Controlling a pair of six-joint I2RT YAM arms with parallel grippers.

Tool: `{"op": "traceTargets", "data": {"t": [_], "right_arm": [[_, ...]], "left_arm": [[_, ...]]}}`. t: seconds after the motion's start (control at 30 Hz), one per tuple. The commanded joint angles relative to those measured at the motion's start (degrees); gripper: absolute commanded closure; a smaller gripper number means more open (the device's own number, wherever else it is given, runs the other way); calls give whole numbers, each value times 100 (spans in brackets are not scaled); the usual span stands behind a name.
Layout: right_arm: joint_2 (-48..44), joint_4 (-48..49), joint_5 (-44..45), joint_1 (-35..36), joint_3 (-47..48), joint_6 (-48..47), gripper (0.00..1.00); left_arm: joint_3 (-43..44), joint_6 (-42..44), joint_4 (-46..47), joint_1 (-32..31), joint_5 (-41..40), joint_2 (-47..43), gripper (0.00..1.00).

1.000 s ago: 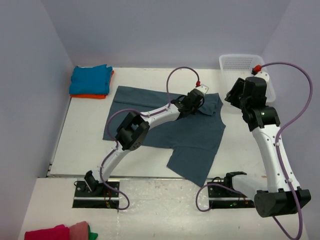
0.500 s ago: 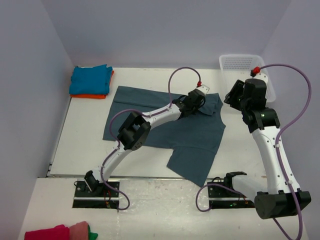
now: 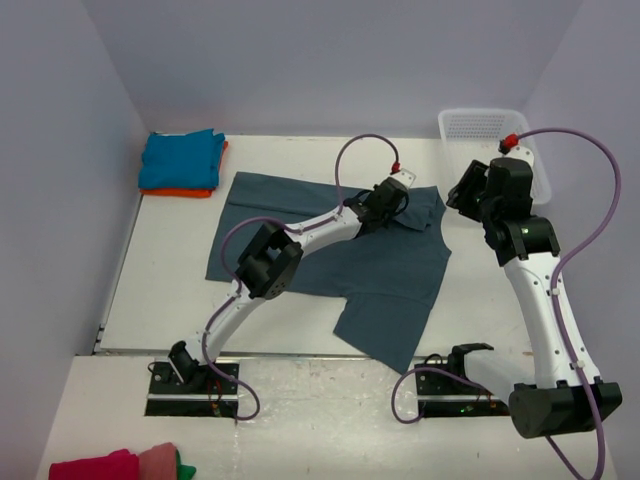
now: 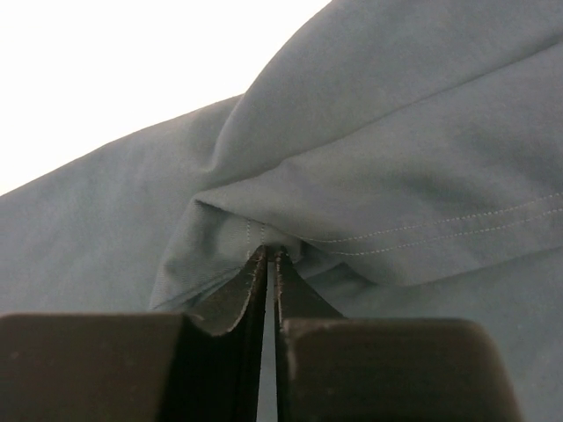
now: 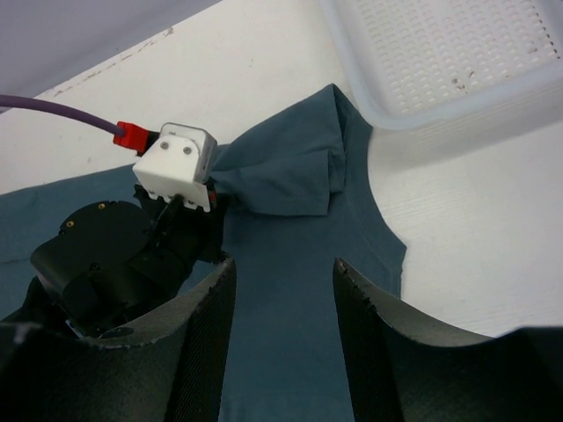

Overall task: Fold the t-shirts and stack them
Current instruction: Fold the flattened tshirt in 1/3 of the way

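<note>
Three T-Shirts on the Worktop, One Pinched Near the Neckline

Found the slate-blue t-shirt (image 3: 340,270) spread across the middle of the white worktop (image 3: 170,280), with one corner reaching the near edge.

Noted the left end effector (image 4: 269,257) pressed together on a raised fold of that shirt, at its far right portion close to the neckline. Confirmed in the left wrist view: cloth clamped between both fingers, with a stitched hem line running just beyond the pinch. Confirmed also in the right wrist view: fabric bunched and drawn up off the flat cloth at the point of grip.

Recorded the right end effector (image 5: 281,268) spread apart and gripping nothing, poised above the shirt's right shoulder area, between the left unit and the white mesh basket (image 3: 490,130). Placed the basket at the far right corner of the worktop, with the shirt's far corner just beside its rim.

Located the turquoise t-shirt (image 3: 180,158) folded at the far left corner, resting on top of the orange t-shirt (image 3: 190,191), with only a strip of orange showing underneath. Judged both just clear of the slate-blue one.

Logged a pink and red cloth bundle (image 3: 110,467) off the worktop at the near left, beside the left arm's base.
</note>
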Motion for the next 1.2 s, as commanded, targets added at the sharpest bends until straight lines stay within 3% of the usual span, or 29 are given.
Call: {"op": "traceTargets", "data": {"t": [0.0, 0.3, 0.43, 0.53, 1.17], "right_arm": [[-61, 108, -172, -3, -115, -77, 50], [159, 170, -312, -3, -292, -77, 50], [168, 223, -392, 6, -309, -95, 50], [176, 205, -392, -3, -300, -104, 50], [159, 188, -506, -3, -335, -112, 50]], "left_arm": [[211, 99, 191, 45, -118, -52, 97], [-352, 82, 412, 36, -48, -536, 100], [-396, 47, 438, 27, -21, -509, 73], [-431, 3, 473, 10, 5, -509, 71], [-563, -24, 728, -70, 243, -720, 68]]}}
